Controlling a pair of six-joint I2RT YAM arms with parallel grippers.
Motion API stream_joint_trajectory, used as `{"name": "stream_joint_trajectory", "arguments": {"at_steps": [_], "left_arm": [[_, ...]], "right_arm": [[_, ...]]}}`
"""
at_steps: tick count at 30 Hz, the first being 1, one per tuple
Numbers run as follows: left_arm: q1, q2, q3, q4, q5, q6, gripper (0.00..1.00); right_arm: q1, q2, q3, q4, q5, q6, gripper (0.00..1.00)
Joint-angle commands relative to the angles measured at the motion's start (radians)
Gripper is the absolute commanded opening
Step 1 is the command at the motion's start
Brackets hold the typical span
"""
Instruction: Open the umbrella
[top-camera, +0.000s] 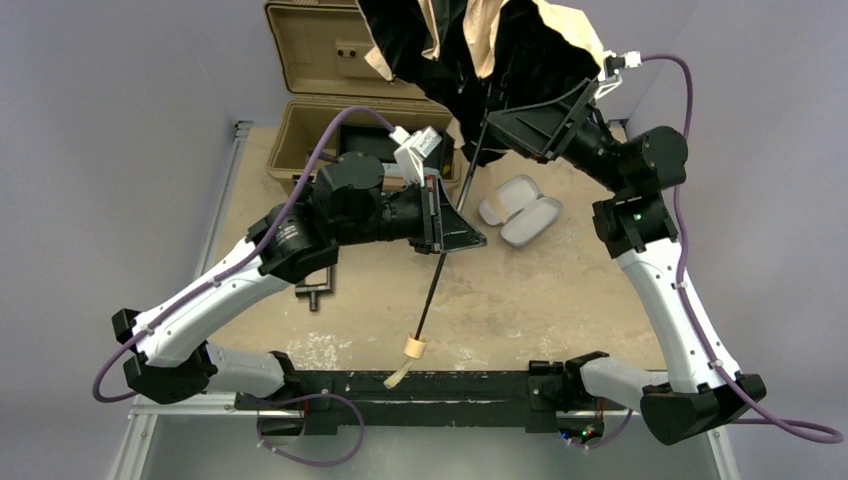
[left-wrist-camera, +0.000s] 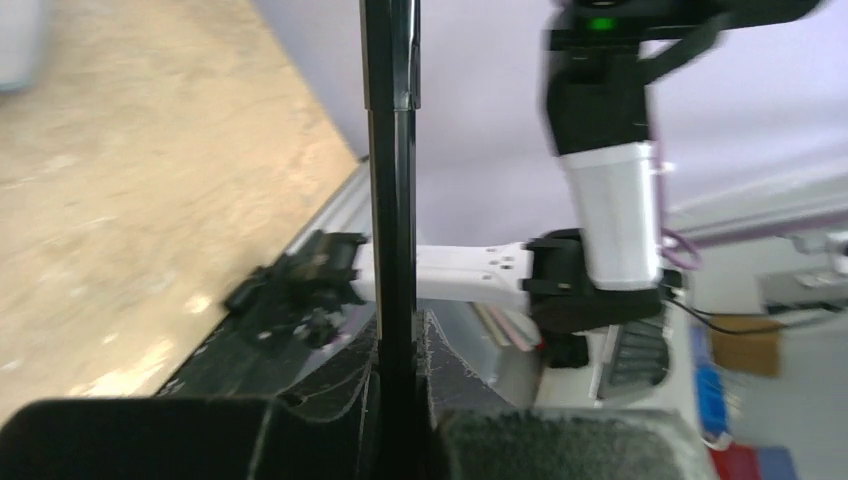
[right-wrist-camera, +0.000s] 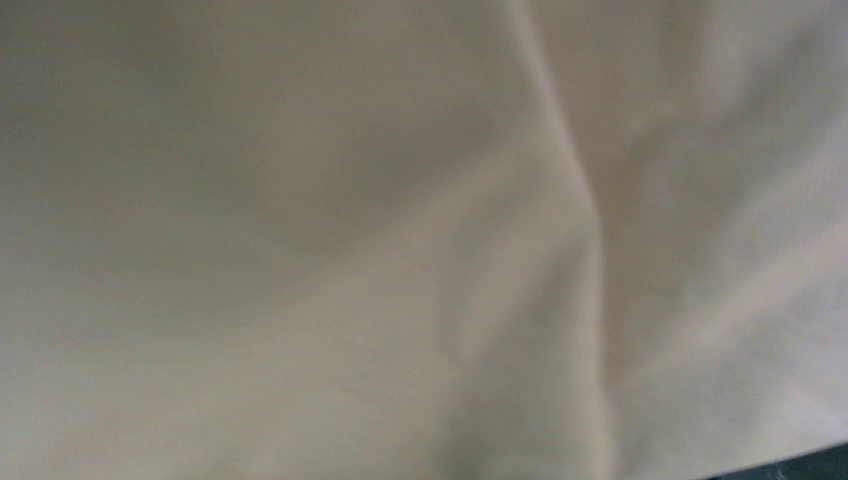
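The umbrella's canopy, cream outside and black inside, hangs partly spread at the back, above the table. Its thin dark shaft slants down to the tan knob handle and strap near the front edge. My left gripper is shut on the shaft at mid-length; in the left wrist view the shaft runs straight up between the pads. My right gripper reaches in under the canopy at the top of the shaft, and its fingertips show beside the shaft. The right wrist view shows only cream fabric.
An open tan toolbox stands at the back left, behind the left arm. An open lavender-grey case lies right of the shaft. A small dark metal part lies by the left arm's elbow. The table's rail runs along the front.
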Motion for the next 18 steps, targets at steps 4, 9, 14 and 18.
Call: {"name": "stream_joint_trajectory", "arguments": {"at_steps": [4, 9, 14, 18], "left_arm": [[-0.011, 0.039, 0.295, -0.446, -0.297, 0.232, 0.0], [-0.032, 0.106, 0.409, -0.623, -0.424, 0.247, 0.0], [-0.045, 0.122, 0.411, -0.605, -0.399, 0.243, 0.0], [-0.058, 0.116, 0.401, -0.588, -0.365, 0.223, 0.0]], "right_arm": [[0.0, 0.002, 0.173, -0.586, 0.196, -0.357, 0.99], [-0.004, 0.028, 0.286, -0.834, 0.39, -0.45, 0.99], [-0.012, 0.028, 0.3, -0.867, 0.46, -0.431, 0.99], [-0.029, 0.047, 0.295, -0.853, 0.476, -0.437, 0.96]]}}
